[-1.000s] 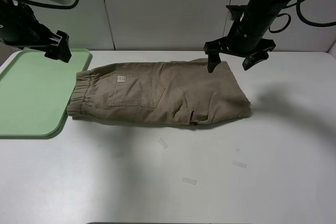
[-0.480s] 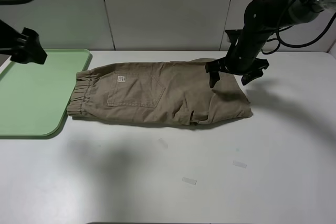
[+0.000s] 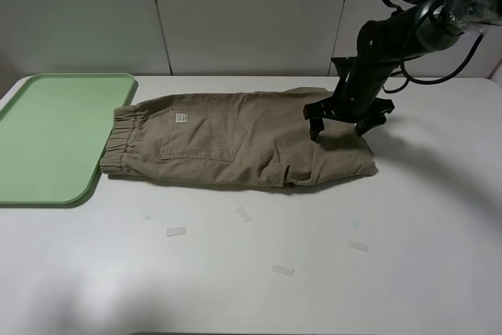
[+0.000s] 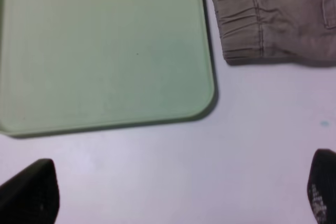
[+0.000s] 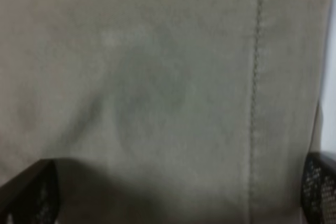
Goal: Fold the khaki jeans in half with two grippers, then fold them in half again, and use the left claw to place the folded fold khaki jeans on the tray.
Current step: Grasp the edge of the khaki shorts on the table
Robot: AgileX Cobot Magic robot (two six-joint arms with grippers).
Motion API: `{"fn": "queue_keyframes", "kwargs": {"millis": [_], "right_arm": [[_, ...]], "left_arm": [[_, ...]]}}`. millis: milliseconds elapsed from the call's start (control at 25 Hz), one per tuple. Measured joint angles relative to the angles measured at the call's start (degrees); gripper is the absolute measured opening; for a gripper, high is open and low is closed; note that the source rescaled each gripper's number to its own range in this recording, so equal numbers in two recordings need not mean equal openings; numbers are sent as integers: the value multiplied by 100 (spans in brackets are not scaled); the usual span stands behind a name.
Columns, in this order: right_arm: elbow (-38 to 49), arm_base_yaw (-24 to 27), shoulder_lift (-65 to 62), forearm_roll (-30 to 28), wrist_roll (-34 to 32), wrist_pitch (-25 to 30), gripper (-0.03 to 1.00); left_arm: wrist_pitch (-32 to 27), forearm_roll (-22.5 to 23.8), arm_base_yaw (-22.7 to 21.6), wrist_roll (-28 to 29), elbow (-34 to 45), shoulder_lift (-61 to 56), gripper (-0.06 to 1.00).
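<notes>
Jeans (image 3: 227, 139) lie just beneath right gripper's (image 3: 338, 132) spread fingers (image 3: 312, 123).

A white table (image 3: 427, 221) is backed by grey wall panels (image 3: 251, 13). Four small pale strips (image 3: 244, 214) are scattered flat on the table's front half, well apart from one another.

The jeans (image 3: 235, 139) are showing as matt woven cloth, soft and creased, puckering at the waistband, with raised stitching running along a seam. The tray (image 3: 47, 139) is looking like smooth plastic, giving off a faint sheen. The surface (image 3: 353, 288) is appearing smooth and matt. The right end effector (image 3: 338, 131) is showing fingertips (image 5: 317, 192) with a fine rough grid texture
</notes>
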State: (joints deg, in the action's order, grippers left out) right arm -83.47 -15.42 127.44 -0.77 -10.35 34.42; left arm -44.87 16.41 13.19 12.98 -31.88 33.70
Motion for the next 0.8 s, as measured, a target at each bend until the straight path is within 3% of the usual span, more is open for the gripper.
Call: {"fn": "queue_keyframes", "kwargs": {"millis": [200,440,800], "right_arm": [[-45,0,46,-33,0,5,100],[-76,0,92,-45,0,21,100],[-94,0,147,-61,0,46,100]], "left_arm": [[-522,0,0,25,313,-1181,93],[-608,-27,0,35,334,-2020,93],[-1495,-804,0,-66,261,-2202,92]]}}
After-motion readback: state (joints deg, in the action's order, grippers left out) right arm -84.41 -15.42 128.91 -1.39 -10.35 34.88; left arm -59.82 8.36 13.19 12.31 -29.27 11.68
